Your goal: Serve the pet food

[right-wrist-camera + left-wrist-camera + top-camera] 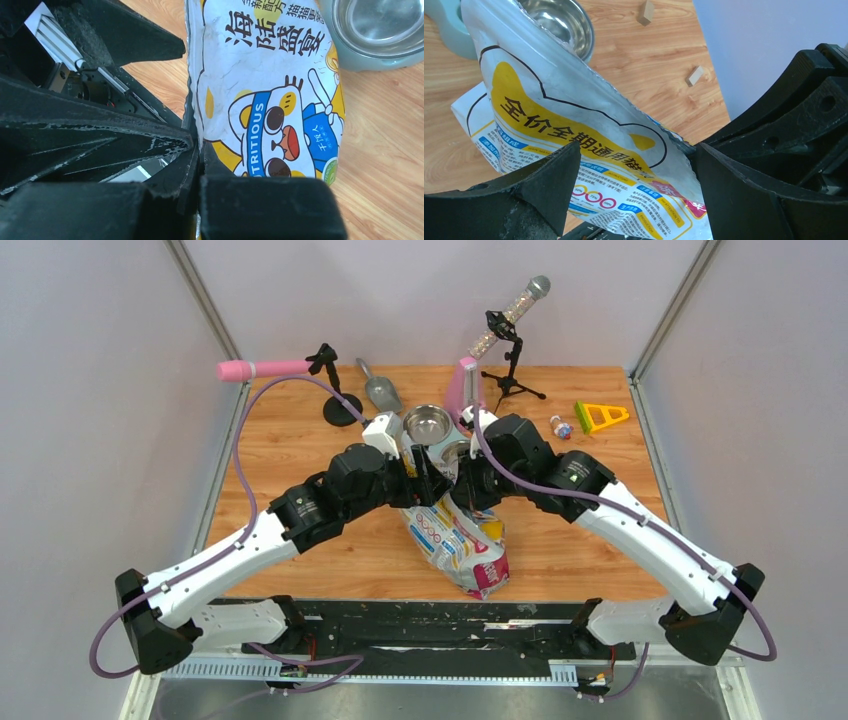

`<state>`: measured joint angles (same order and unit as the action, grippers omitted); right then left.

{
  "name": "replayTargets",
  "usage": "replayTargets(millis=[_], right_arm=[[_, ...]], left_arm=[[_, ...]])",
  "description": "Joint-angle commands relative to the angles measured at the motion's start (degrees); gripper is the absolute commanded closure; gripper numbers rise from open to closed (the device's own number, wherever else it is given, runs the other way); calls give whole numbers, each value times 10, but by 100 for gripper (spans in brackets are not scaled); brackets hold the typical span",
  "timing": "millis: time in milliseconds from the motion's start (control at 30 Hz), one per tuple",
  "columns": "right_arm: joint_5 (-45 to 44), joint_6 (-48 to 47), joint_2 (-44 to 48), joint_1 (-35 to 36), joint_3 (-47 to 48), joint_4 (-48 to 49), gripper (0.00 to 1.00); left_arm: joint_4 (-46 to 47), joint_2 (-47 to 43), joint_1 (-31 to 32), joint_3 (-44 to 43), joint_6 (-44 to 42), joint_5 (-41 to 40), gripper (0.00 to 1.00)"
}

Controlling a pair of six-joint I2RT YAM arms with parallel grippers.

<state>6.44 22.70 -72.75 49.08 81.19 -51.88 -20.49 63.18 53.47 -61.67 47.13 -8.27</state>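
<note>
On the wooden table [300,440], just this side of the bowl [427,425], my right pincer [197,175] is clamping the bag [460,540] while my left pincer [636,150] is gaping around it. The pet food is presumably sitting inside (none showing); tipping on one grip is risking spills beside the bowl.

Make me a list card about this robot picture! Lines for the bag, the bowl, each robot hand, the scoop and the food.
bag: printed bag, bottom end on the table, top end up by the bowl
bowl: steel bowl, looks empty
left hand: left gripper open, one finger on each side of the bag
right hand: right gripper shut on the bag's edge
scoop: grey scoop, lying behind the bowl, untouched
food: no pet food in view
</note>
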Motion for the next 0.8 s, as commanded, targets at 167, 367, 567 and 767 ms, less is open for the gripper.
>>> replayTargets(millis=[167,367,567,767], right_arm=[[155,124,72,-87,-72,119,100],[202,150,104,-105,-109,187,100],[242,155,111,-108,-134,248,100],[230,157,133,-108,-157,291,100]], left_arm=[[12,-16,0,1,20,26,10],[14,-8,1,-8,9,44,10],[0,14,1,-37,-5,76,14],[-57,48,0,-71,-6,75,31]])
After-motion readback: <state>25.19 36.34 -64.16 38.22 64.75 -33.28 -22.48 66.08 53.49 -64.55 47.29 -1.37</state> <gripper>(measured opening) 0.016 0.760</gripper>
